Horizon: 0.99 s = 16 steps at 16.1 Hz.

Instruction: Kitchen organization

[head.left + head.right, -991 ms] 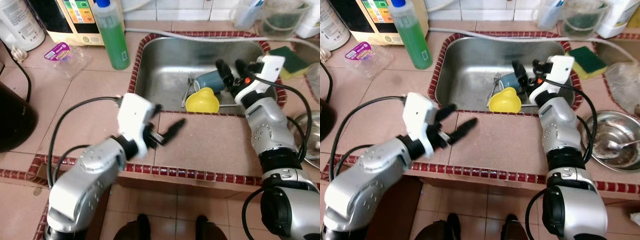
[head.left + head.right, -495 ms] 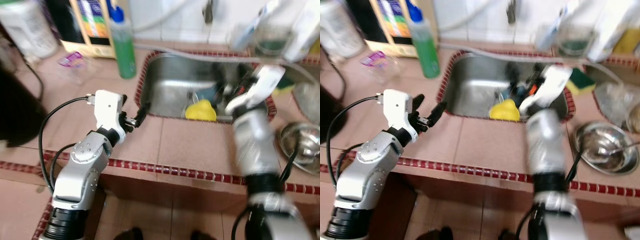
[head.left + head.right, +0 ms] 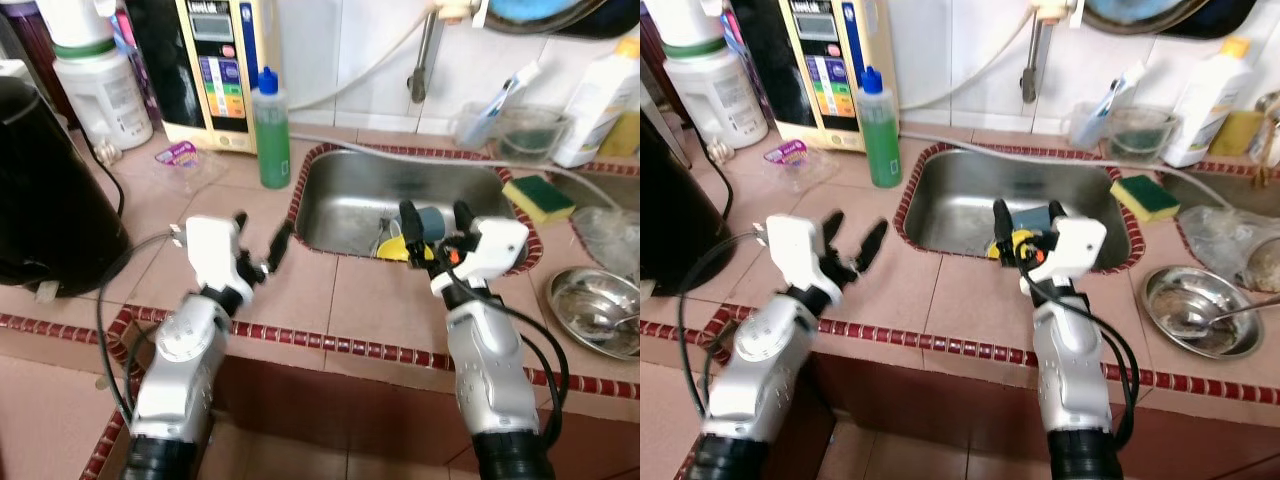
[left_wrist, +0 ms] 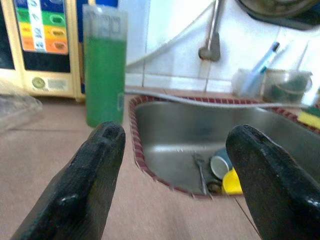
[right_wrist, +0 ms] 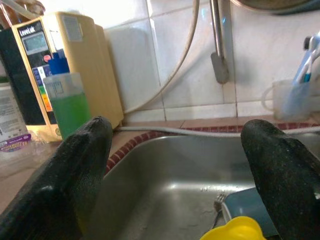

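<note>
A steel sink (image 3: 345,200) is set into the tiled counter. In it lie a yellow cup (image 5: 235,230), a blue cup (image 5: 250,205) on its side and a fork (image 4: 202,172). My right gripper (image 3: 436,222) hovers open over the sink's front rim, just in front of the two cups, holding nothing. My left gripper (image 3: 260,240) is open and empty above the counter, to the left of the sink's front left corner. A green soap bottle (image 3: 272,130) stands upright at the sink's far left corner.
A black appliance (image 3: 50,200) stands at the left, with a beige machine (image 3: 215,70) and a white jar (image 3: 100,90) at the back. A clear plastic tub (image 3: 190,160) lies near the bottle. Right of the sink are a sponge (image 3: 540,197) and a steel bowl with a spoon (image 3: 595,310).
The camera has risen and pulled back, so more of the wall shows. My right gripper has drawn back from over the cups to the sink's front rim. Both grippers stay open.
</note>
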Available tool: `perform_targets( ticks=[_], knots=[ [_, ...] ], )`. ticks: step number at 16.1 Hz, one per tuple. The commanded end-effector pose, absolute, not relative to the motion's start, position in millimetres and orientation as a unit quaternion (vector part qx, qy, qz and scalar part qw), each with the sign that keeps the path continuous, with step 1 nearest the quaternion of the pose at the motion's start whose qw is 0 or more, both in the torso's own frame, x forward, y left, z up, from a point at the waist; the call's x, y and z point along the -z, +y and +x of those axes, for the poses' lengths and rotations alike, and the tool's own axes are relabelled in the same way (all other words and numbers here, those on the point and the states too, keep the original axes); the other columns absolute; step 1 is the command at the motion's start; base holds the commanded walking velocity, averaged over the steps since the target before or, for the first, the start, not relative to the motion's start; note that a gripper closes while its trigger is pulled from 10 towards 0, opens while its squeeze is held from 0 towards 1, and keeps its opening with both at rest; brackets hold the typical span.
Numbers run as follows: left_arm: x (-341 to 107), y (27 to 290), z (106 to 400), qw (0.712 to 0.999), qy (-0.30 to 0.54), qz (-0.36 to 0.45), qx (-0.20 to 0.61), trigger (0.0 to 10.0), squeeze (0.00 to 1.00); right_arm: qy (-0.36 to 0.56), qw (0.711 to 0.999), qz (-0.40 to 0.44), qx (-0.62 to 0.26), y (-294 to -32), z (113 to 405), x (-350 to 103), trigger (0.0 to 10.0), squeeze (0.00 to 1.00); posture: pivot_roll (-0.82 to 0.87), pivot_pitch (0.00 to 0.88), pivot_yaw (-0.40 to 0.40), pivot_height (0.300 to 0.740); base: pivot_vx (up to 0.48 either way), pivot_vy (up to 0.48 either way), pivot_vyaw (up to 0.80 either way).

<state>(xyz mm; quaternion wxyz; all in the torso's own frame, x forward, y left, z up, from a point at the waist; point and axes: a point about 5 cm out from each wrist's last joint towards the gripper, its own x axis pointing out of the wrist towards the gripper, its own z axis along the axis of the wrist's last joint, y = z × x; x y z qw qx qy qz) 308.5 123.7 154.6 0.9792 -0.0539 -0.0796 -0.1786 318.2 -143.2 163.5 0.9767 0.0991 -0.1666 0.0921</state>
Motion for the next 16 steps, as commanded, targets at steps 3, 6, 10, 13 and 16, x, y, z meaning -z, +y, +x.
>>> perform_targets(
  ticks=[3, 6, 10, 13, 16],
  knots=[
    [-146, 121, 305, 0.981, -0.077, -0.024, 0.179, 10.0, 0.00, -0.160, 0.981, 0.075, -0.085, -137, 311, -156, 10.0, 1.00, -0.08, 0.035, 0.036, 0.740, 0.000, 0.000, 0.00],
    [-146, 126, 304, 0.983, -0.084, -0.015, 0.162, 10.0, 0.00, -0.127, 0.988, 0.050, -0.066, -129, 311, -145, 10.0, 0.64, -0.07, 0.035, 0.024, 0.740, 0.000, 0.000, 0.00],
    [-146, 128, 299, 0.983, -0.098, 0.013, 0.155, 10.0, 0.00, -0.125, 0.989, 0.052, -0.062, -130, 309, -140, 10.0, 0.00, -0.06, 0.020, 0.010, 0.740, 0.000, 0.000, 0.00],
    [-146, 127, 298, 0.983, -0.101, 0.012, 0.154, 10.0, 0.00, -0.114, 0.990, 0.054, -0.068, -128, 312, -138, 10.0, 0.00, -0.06, 0.010, 0.010, 0.740, 0.000, 0.000, 0.00],
    [-146, 125, 296, 0.981, -0.106, 0.018, 0.164, 10.0, 0.00, -0.116, 0.990, 0.048, -0.066, -128, 312, -137, 10.0, 0.00, -0.06, 0.004, 0.016, 0.740, 0.000, 0.000, 0.00]
  ],
)
